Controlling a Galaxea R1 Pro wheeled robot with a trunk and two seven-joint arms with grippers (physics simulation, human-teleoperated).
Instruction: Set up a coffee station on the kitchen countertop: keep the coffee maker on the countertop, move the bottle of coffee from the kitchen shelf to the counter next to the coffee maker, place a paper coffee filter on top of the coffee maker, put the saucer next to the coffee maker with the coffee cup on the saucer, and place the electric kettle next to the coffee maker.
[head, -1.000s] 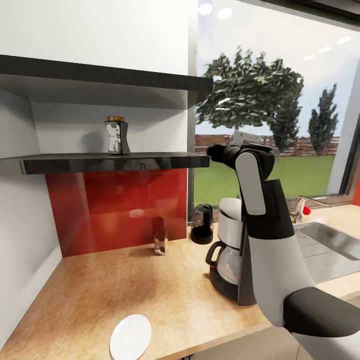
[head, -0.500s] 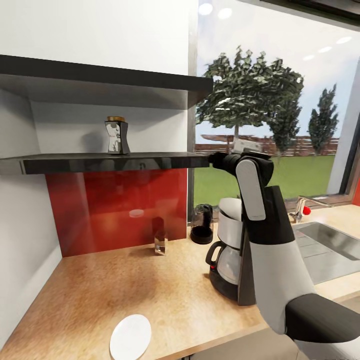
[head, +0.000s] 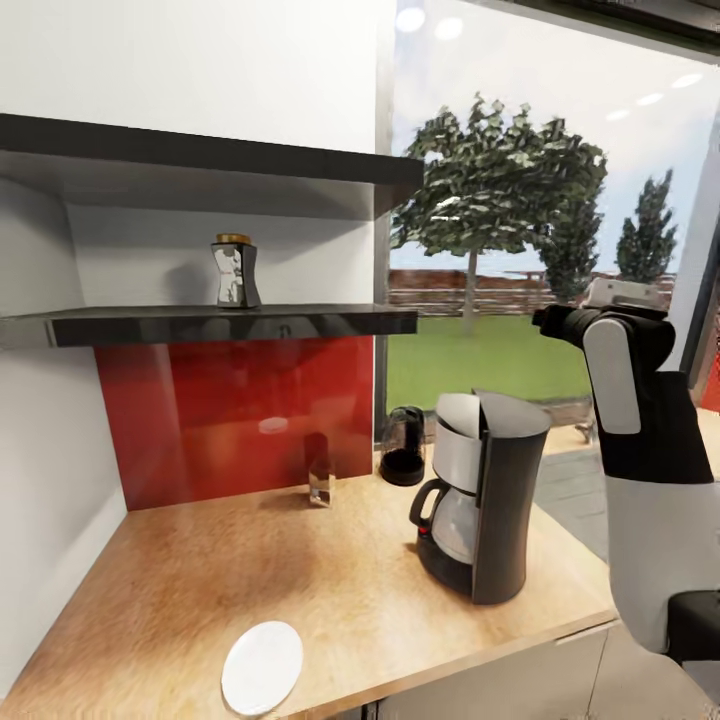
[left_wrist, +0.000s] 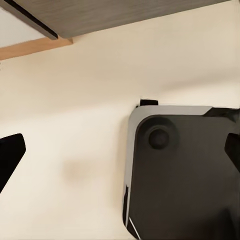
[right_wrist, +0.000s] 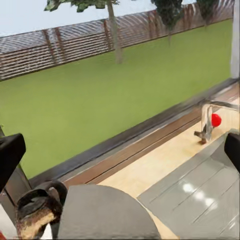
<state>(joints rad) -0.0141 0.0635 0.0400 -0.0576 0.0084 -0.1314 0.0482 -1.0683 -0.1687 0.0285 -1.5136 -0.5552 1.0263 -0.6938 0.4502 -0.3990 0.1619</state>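
The tall dark coffee maker (head: 482, 500) stands on the kitchen countertop (head: 200, 590), its flat top (right_wrist: 105, 215) below my right gripper (right_wrist: 120, 152), which is open and empty. My right arm (head: 640, 420) rises to the right of the machine. The electric kettle (head: 403, 447) (right_wrist: 39, 210) sits behind the coffee maker by the window. The bottle of coffee (head: 234, 272) stands on the black kitchen shelf (head: 210, 325). A white saucer (head: 262, 667) lies at the counter's front edge. My left gripper (left_wrist: 120, 152) is open over the floor and my dark base (left_wrist: 180, 175). The paper coffee filter and coffee cup are out of view.
A small clear glass (head: 320, 486) stands against the red backsplash (head: 230, 420). A second dark shelf (head: 200, 155) hangs above the first. A faucet with a red knob (right_wrist: 215, 120) and a grey sink drainboard (right_wrist: 200, 190) lie right of the coffee maker.
My right arm has swung to the right, away from the front of the coffee maker, which now shows whole. The head view has shifted slightly. The things on the counter and shelf have not moved.
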